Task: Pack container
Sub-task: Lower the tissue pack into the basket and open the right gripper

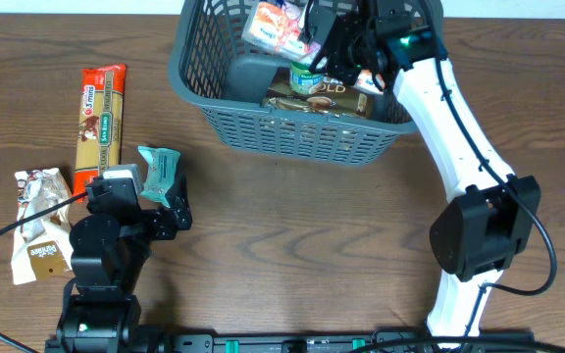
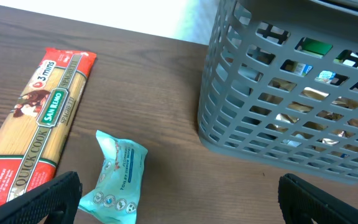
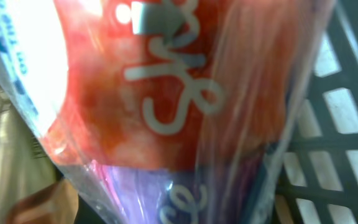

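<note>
On the brown worktop (image 1: 292,226) the grey-blue container (image 1: 292,132) stands at the far side, the right pincer (image 1: 324,61) pressed together inside it on a red packet (image 3: 166,93), and the left pincer (image 2: 179,180) is spread wide near a small teal packet (image 2: 114,177).

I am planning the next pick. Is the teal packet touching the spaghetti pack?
Apart. The left wrist view shows a strip of bare table between the teal packet and the spaghetti pack.

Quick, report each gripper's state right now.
Left gripper: open, holding nothing.
Right gripper: shut, inside the basket; it grips the red packet against its camera.
</note>
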Controlling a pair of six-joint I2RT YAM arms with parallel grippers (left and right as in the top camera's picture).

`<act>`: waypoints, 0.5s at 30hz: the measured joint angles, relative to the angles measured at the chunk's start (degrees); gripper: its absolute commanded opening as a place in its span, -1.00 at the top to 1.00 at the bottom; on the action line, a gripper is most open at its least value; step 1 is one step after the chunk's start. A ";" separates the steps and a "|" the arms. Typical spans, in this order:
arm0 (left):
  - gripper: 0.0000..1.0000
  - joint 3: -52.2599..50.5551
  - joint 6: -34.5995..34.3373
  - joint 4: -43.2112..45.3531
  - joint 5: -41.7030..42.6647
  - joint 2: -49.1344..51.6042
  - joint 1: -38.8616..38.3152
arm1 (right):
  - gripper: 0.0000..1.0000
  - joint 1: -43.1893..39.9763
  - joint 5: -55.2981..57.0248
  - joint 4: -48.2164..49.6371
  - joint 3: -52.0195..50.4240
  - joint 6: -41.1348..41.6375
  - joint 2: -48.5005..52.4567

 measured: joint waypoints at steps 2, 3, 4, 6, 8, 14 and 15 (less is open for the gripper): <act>-0.97 0.00 0.00 0.00 0.00 0.00 0.00 | 0.98 -1.20 -0.33 0.83 0.00 0.57 0.55; -0.97 0.00 0.02 0.00 0.00 0.00 0.00 | 0.98 -1.75 -0.37 1.01 0.00 0.68 0.83; -0.97 0.00 0.00 0.00 0.00 0.00 0.00 | 0.98 -2.60 -0.39 1.05 0.00 0.85 1.20; -0.97 0.00 0.00 0.00 0.00 0.00 0.00 | 0.98 -3.74 -0.35 0.94 0.00 0.98 1.70; -0.97 0.00 0.00 0.00 0.00 0.02 0.02 | 0.98 -4.92 -0.44 0.50 0.00 1.11 2.19; -0.97 0.00 0.00 0.00 0.00 0.00 0.00 | 0.98 -5.20 -1.01 -0.20 0.00 1.07 2.34; -0.97 0.00 0.02 0.00 0.00 0.00 0.00 | 0.94 -5.11 -1.03 -0.68 0.00 0.85 2.34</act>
